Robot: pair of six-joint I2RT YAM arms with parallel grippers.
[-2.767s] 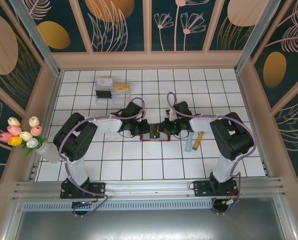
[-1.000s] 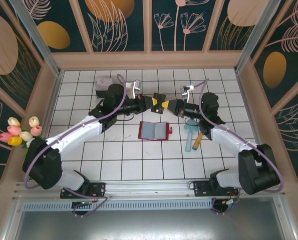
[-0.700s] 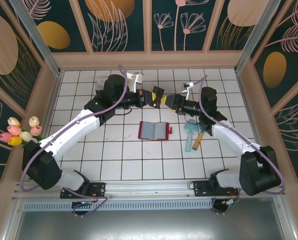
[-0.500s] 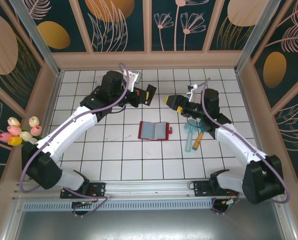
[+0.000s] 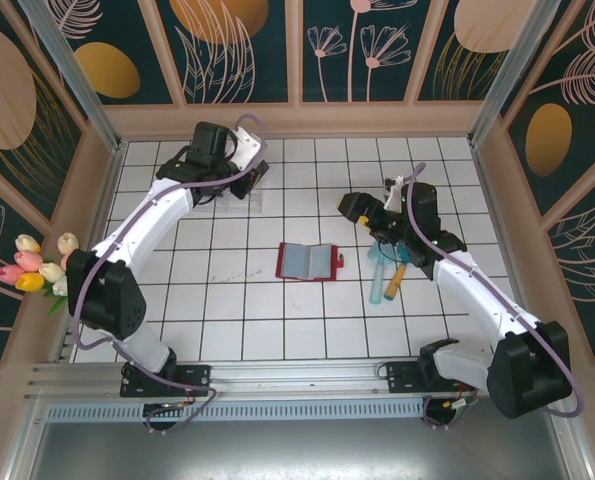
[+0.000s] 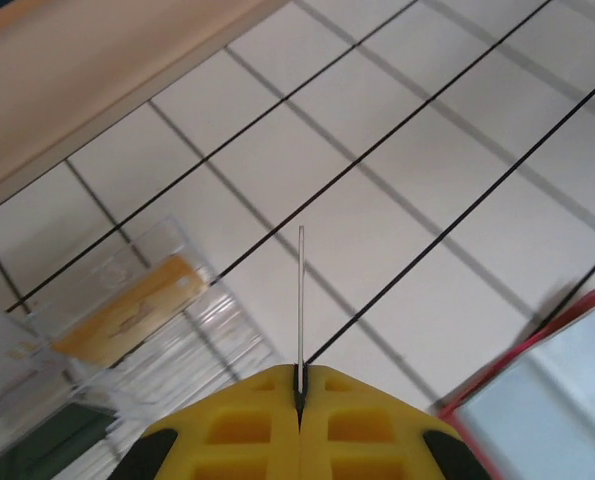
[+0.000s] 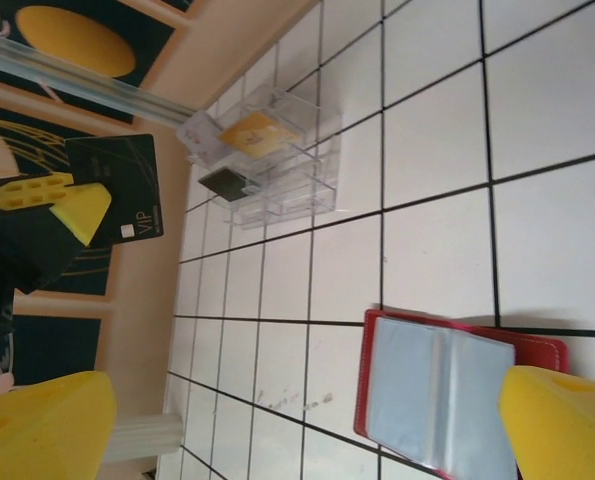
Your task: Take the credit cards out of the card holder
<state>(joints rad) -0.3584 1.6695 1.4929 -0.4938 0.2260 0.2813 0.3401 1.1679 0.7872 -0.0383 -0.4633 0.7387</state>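
The red card holder (image 5: 308, 261) lies open on the tiles, its grey-blue pockets up; it also appears in the right wrist view (image 7: 447, 390) and at the left wrist view's corner (image 6: 552, 400). My left gripper (image 5: 254, 174) is at the back left, shut on a dark credit card marked VIP (image 7: 117, 190), which is edge-on between the shut yellow jaws (image 6: 300, 300). The card hangs above the tiles beside the clear box. My right gripper (image 5: 352, 205) stands open and empty, up and right of the holder. A long, thin light blue thing (image 5: 378, 270) and a long, thin tan-orange thing (image 5: 395, 281) lie right of the holder.
A clear plastic box (image 5: 220, 192) with an orange card inside (image 7: 257, 135) sits at the back left, under my left gripper. A white vase of tulips (image 5: 95, 304) stands by the left wall. Wooden walls (image 5: 297, 120) ring the tiled floor.
The right gripper opened, let go of the dark card and drew back right. The left gripper carried the card back and left to the clear box.
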